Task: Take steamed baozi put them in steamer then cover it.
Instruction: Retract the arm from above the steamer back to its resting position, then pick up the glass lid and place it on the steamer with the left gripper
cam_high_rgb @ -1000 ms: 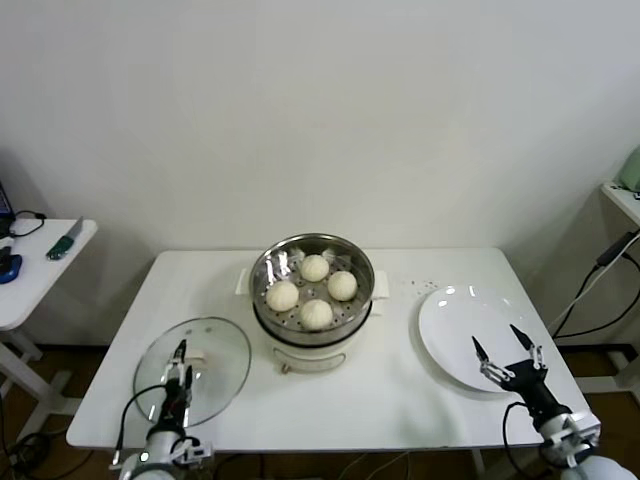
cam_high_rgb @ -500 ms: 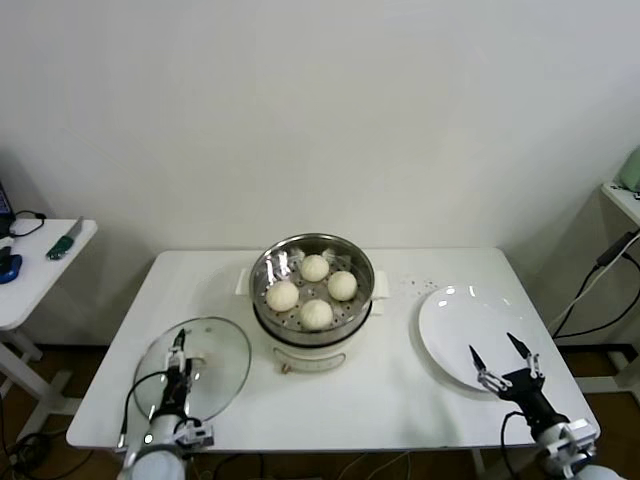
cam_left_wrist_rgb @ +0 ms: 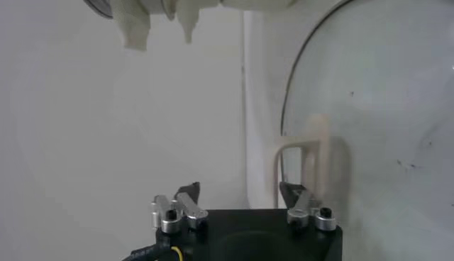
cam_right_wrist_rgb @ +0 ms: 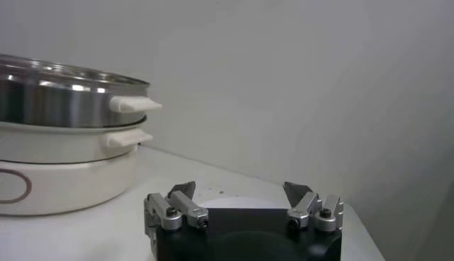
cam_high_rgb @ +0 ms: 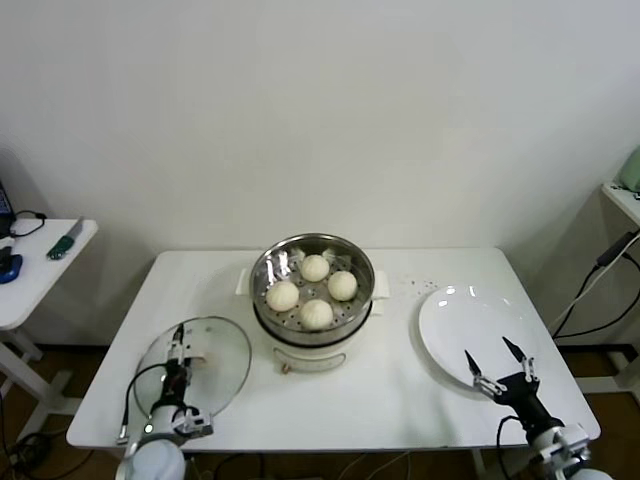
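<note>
On white table (cam_high_rgb: 400, 400) against plain wall: steamer (cam_high_rgb: 313, 300) holding four baozi (cam_high_rgb: 316, 313), glass lid (cam_high_rgb: 215, 365) lying flat, white plate (cam_high_rgb: 460, 335). Left wrist view alone reveals lid handle (cam_left_wrist_rgb: 301, 167) between spread jaws of left gripper (cam_high_rgb: 176, 345). Right gripper (cam_high_rgb: 495, 365) agape, empty, by plate.

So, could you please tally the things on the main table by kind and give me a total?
Steamed baozi, all in the steamer: 4
Steamer: 1
Glass lid, lying flat on the table: 1
White plate: 1
Total: 7
</note>
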Robot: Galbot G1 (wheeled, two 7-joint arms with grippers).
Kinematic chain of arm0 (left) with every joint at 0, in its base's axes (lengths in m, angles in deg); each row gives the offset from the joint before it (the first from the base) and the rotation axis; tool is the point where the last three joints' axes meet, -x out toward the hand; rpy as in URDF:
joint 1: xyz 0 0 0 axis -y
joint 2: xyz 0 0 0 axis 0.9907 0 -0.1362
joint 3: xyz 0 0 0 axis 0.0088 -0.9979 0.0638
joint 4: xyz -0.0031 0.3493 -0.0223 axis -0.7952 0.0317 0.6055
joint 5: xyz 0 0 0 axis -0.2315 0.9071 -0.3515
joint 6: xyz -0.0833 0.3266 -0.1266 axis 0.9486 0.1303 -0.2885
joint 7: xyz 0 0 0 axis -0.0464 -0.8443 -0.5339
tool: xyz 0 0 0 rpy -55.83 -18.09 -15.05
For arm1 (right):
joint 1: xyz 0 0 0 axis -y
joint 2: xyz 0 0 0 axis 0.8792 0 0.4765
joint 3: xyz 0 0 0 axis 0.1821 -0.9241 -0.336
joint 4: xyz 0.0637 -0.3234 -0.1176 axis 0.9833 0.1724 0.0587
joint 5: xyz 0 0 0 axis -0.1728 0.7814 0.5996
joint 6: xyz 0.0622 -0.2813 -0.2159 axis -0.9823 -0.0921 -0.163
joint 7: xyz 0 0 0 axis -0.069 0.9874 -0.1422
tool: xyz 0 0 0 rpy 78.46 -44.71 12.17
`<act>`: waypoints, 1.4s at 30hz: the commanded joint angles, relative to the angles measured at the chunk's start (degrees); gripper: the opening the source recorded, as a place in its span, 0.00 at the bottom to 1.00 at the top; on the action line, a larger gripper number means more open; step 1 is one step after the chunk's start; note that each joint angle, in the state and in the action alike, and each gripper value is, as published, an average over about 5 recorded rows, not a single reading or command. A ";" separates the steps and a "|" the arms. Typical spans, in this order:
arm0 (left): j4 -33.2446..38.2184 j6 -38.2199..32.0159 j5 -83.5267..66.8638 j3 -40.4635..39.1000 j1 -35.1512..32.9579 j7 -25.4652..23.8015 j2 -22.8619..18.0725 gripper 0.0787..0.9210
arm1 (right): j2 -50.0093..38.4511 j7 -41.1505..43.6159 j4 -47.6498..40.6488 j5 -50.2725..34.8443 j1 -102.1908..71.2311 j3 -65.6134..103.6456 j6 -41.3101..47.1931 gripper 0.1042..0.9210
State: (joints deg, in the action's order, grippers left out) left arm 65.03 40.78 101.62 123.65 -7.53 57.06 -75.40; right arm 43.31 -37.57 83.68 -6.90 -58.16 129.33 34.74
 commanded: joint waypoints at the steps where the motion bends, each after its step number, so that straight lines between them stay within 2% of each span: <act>1: -0.69 -0.72 -1.44 -0.12 0.91 -0.35 0.21 0.73 | 1.47 0.23 -0.40 1.87 -0.04 -0.07 -0.28 0.88; 12: 0.10 -1.22 -2.09 -0.44 -0.12 -0.21 -0.15 0.35 | 3.05 0.64 -1.36 2.95 0.30 -0.08 -0.93 0.88; 18: 7.52 1.33 -3.86 -1.15 -2.49 -0.23 0.15 0.15 | 3.21 0.63 -1.63 3.13 0.79 -0.17 -1.01 0.88; 21: 12.13 4.68 -3.88 -1.20 -4.21 -0.21 0.46 0.09 | 2.98 0.56 -1.80 3.17 1.05 -0.18 -1.02 0.88; 25: 17.64 8.68 -3.71 -0.63 -6.68 -0.08 1.27 0.08 | 2.37 0.44 -2.20 3.17 1.68 -0.38 -0.99 0.88; 31: 26.97 14.04 -4.78 0.07 -10.53 -0.58 5.15 0.08 | 1.47 0.25 -3.67 3.21 4.12 -1.89 -0.86 0.88; 39: 37.12 21.93 -8.64 -0.59 -13.29 -3.20 12.87 0.08 | 0.56 -1.33 -5.03 3.98 9.14 -4.80 1.00 0.88; 42: 39.38 24.88 -11.44 -1.82 -12.66 -4.74 17.18 0.08 | -0.38 -2.63 -4.37 3.99 10.32 -6.10 2.77 0.88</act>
State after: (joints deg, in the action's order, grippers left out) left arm 90.57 54.80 95.58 123.21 -17.62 55.50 -68.31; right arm 44.03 -38.23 79.70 -3.23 -52.26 126.11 34.97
